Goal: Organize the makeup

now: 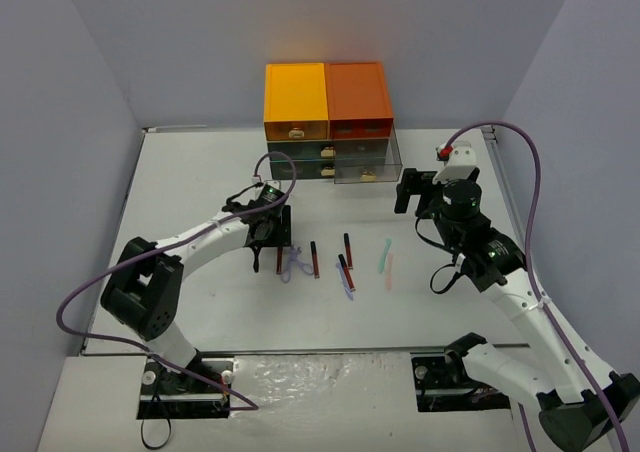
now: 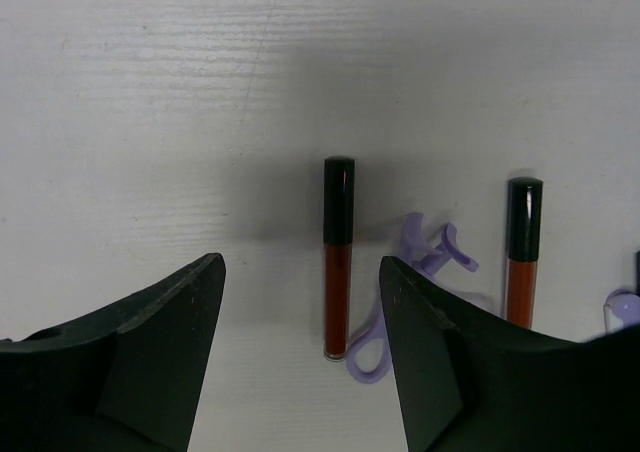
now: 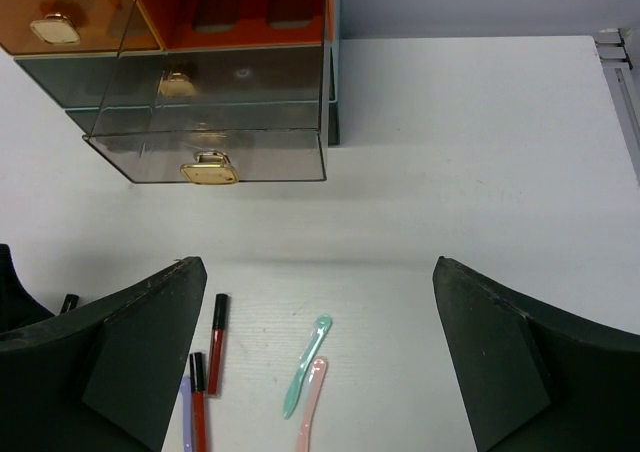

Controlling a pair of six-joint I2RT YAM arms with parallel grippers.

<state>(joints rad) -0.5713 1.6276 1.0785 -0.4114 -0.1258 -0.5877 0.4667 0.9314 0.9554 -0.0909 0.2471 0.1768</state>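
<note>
Several makeup items lie in a row mid-table. My left gripper (image 1: 272, 234) is open and hovers over a red-black pencil (image 2: 337, 272), which lies between its fingers in the left wrist view (image 2: 302, 264). A purple scissor-like curler (image 2: 400, 292) touches that pencil's right side, and a second red-black pencil (image 2: 522, 252) lies further right. My right gripper (image 1: 408, 194) is open and empty, raised in front of the drawer box; in its wrist view (image 3: 318, 264) a mint stick (image 3: 305, 367), a pink stick (image 3: 310, 412) and two red-black pencils (image 3: 216, 342) lie below it.
The orange-and-dark drawer box (image 1: 326, 102) stands at the back centre. Its lower right clear drawer (image 3: 225, 152) with a gold handle is pulled out. A purple stick (image 1: 346, 284) lies near the pencils. Grey walls close in the table on the left, back and right.
</note>
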